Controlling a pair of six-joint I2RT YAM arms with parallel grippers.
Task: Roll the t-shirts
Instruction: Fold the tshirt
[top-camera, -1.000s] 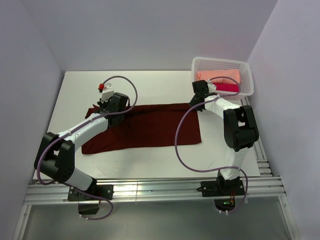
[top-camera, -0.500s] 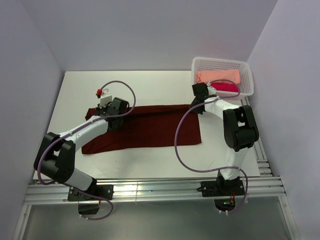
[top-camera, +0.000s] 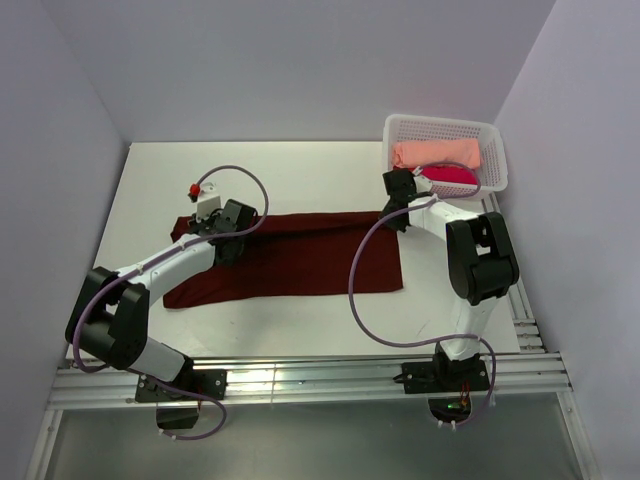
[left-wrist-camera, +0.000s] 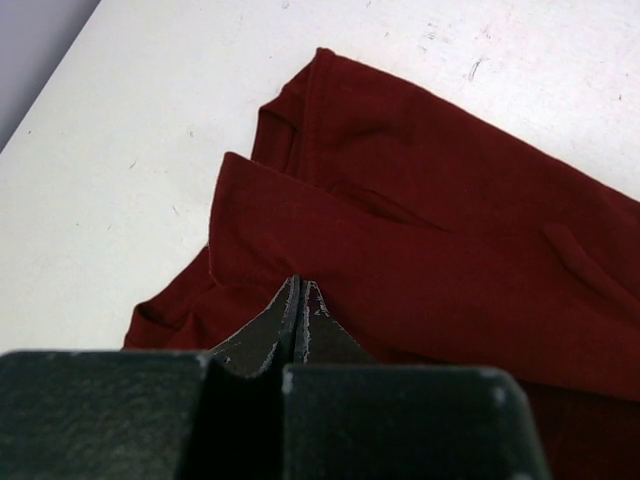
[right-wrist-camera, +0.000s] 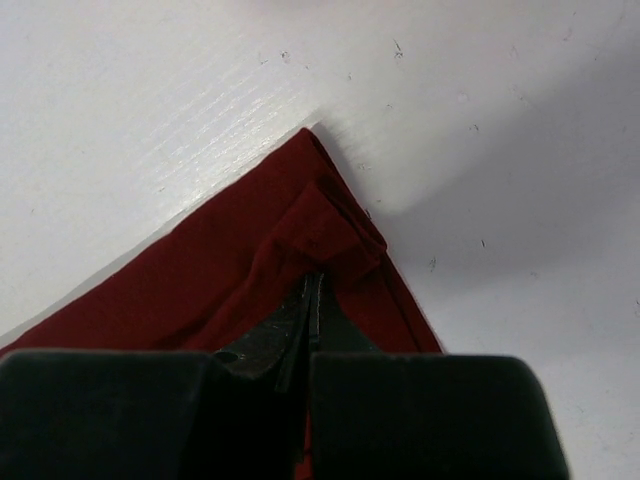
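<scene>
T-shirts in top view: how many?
3. One dark maroon cloth t-shirt spread on the white table; folded peach cloth t-shirt and crimson cloth t-shirt in the white plastic basket at far right. Others may hide beneath.

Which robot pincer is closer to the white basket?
Right. The right pincer pinches the maroon t-shirt at its corner, close to the white basket. The left pincer grips the shirt's other end, far off to the left.

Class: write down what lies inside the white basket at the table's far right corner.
A peach t-shirt and a crimson t-shirt lie in the basket. Its floor beneath them is hidden.
</scene>
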